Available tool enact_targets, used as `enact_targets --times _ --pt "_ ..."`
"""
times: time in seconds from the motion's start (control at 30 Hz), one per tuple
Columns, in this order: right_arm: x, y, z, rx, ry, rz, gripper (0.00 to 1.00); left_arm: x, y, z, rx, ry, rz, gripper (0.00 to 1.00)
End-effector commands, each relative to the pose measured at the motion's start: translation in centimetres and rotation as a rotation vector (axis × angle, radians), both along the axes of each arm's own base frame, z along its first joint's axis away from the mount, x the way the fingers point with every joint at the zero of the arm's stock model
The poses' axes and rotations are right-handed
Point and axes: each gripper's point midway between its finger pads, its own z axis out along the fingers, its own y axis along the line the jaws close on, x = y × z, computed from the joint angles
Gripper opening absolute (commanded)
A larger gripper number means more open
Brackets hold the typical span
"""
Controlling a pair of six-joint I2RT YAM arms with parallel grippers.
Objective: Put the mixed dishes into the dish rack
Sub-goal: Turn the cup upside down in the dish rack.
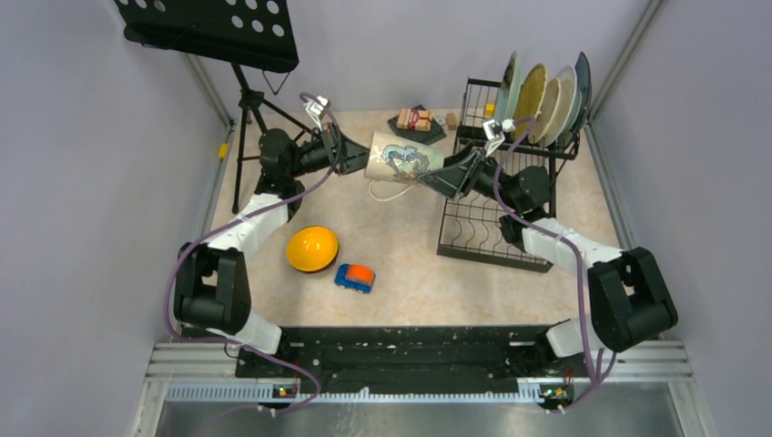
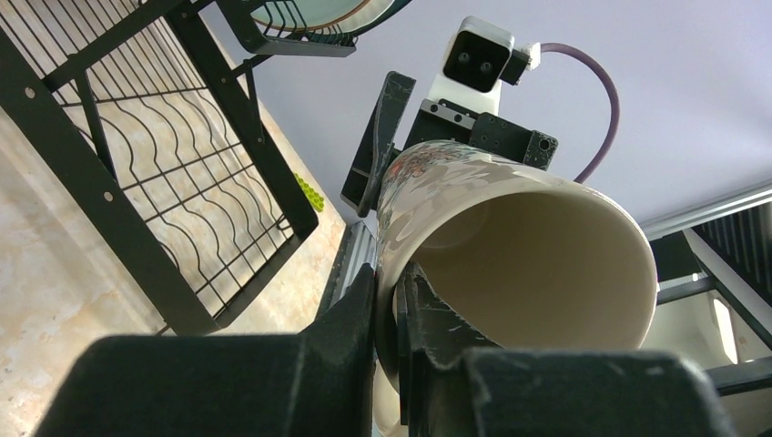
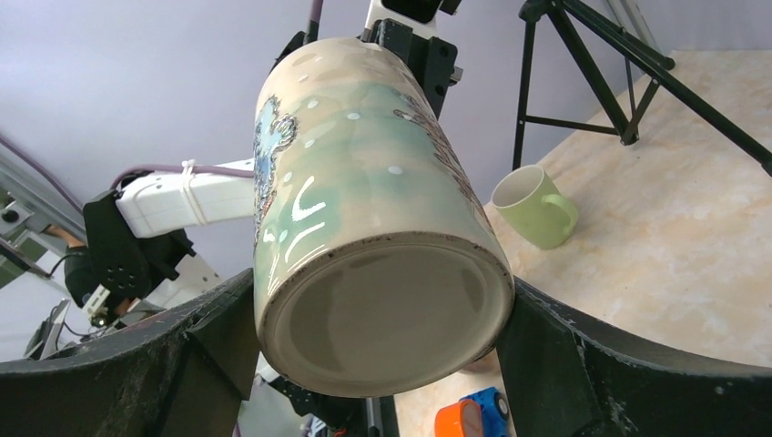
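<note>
Beige marbled table (image 1: 410,282) between grey walls, and above its middle the beige mug (image 1: 405,157) hangs on its side in the air, between the two arms. The left gripper (image 1: 364,155) pinches the wall of the mug at its mouth, one finger inside and one outside. The right gripper (image 1: 446,171) stands wide, its jaws on either side of the mug's base. From the right wrist view they lie right against the base, but whether they press on it cannot be told.

The mug bears a blue and green drawing, with no lettering to be made out. Just to its right stands the dish rack (image 1: 496,258), partly hidden by the right arm. Several plates (image 1: 546,96) stand on edge in its upper tier.

A green mug (image 3: 537,208) sits upright on the table. It shows only in the right wrist view. Nearer the bases lie an orange bowl (image 1: 312,248) and, just beside it, a toy car (image 1: 354,277).

At the back are a packet (image 1: 414,120) on a dark mat, its print too small to read, and a music stand (image 1: 214,27), cut off at the top edge.
</note>
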Motion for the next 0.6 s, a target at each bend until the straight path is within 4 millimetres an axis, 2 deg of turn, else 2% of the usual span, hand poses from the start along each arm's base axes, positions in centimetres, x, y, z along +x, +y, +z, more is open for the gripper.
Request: enact_targets --times 0.0,0.37,0.57 --pt "-1.1 -0.8 4.7 0.063 -0.184 0.012 0.88 -1.7 0.2 4.9 -0.039 -0.163 -0.006 0.00" --pt "-1.2 -1.1 5.7 0.113 -0.197 0.011 0.93 -2.1 0.2 5.0 -0.046 -0.163 -0.029 0.00" --pt "0.4 -1.6 5.5 0.116 -0.148 -0.079 0.94 -2.2 0.1 5.0 -0.052 -0.159 -0.033 0.00"
